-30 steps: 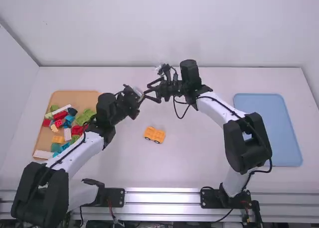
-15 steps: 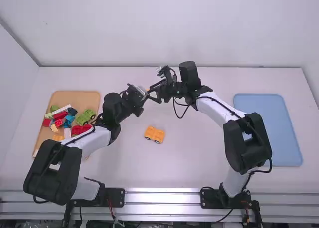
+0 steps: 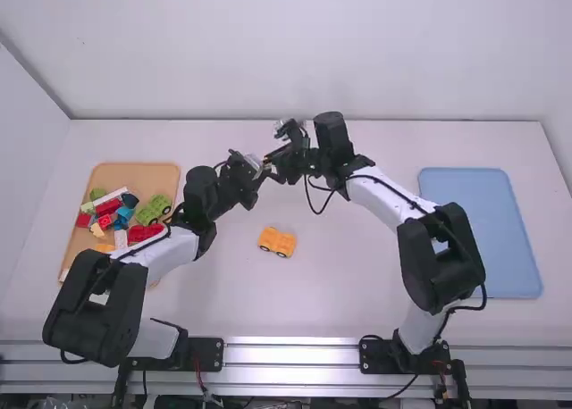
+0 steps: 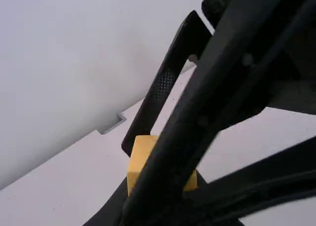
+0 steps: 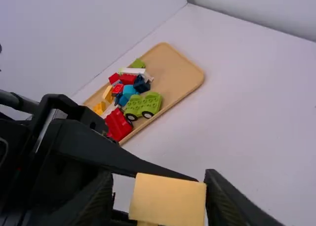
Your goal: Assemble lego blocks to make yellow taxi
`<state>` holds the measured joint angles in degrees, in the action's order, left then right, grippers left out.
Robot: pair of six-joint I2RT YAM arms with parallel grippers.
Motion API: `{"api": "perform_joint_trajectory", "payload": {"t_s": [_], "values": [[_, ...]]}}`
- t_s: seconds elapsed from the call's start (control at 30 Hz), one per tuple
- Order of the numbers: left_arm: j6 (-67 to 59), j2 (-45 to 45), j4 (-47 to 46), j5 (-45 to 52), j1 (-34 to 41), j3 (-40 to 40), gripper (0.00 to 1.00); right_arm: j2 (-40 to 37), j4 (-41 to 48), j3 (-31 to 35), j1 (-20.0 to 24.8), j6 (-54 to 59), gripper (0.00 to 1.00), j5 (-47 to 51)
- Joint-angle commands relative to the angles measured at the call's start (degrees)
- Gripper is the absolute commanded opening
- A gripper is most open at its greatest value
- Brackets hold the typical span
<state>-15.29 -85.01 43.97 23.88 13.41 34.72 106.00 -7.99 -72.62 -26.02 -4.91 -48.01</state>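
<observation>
Beyond the orange wheeled car [image 3: 277, 241], left jaws are clamping a yellow plastic block [image 5: 168, 201]; parted right jaws, if closing unevenly, could be twisting it.

With twelve at the far edge, the block tray [image 3: 147, 175] lies on the table [image 3: 357, 275] at nine o'clock; the other tray [image 3: 478, 230] lies at three; the wheeled base [image 3: 277, 241] sits near the middle, between them; above the table, at twelve o'clock from that base, the held block [image 5: 168, 199] is between the left fingers [image 3: 259, 167] and between the right fingers [image 3: 272, 165]; in the block tray, the wheeled piece [image 3: 155, 210] lies at two o'clock, beside loose blocks [image 3: 107, 207].
</observation>
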Motion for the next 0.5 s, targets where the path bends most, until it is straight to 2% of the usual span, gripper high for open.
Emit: {"api": "perform_joint_trajectory", "payload": {"t_s": [0.0, 0.1, 0.17, 0.23, 0.3, 0.33, 0.43, 0.47], "values": [[0.9, 0.1, 0.9, 1.2, 0.5, 0.1, 0.02, 0.5, 0.1, 0.6, -0.2, 0.4, 0.42, 0.1], [1.0, 0.1, 1.4, 1.3, 0.5, 0.1, 0.02, 0.5, 0.1, 0.6, -0.4, 0.4, 0.37, 0.1], [0.9, 0.1, 1.9, 2.3, 0.5, 0.1, 0.02, 0.5, 0.2, 0.6, -1.0, 0.4, 0.30, 0.2], [0.9, 0.1, 2.2, 2.8, 0.5, 0.1, 0.08, 0.5, 0.2, 0.6, -1.0, 0.4, 0.25, 0.5], [0.9, 0.1, 2.2, 2.4, 0.5, 0.1, 0.22, 0.5, 0.0, 0.6, -1.0, 0.4, 0.21, 0.5], [0.9, 0.1, 2.2, 2.5, 0.5, 0.1, 0.36, 0.5, -0.3, 0.6, -0.9, 0.4, 0.20, 0.5], [0.9, 0.1, 2.2, 2.5, 0.5, 0.1, 0.69, 0.5, -1.2, 0.6, -0.5, 0.4, 0.15, 0.5], [0.9, 0.1, 2.1, 2.4, 0.5, 0.1, 0.99, 0.5, -2.1, 0.6, 0.0, 0.4, 0.14, 0.5]]}}
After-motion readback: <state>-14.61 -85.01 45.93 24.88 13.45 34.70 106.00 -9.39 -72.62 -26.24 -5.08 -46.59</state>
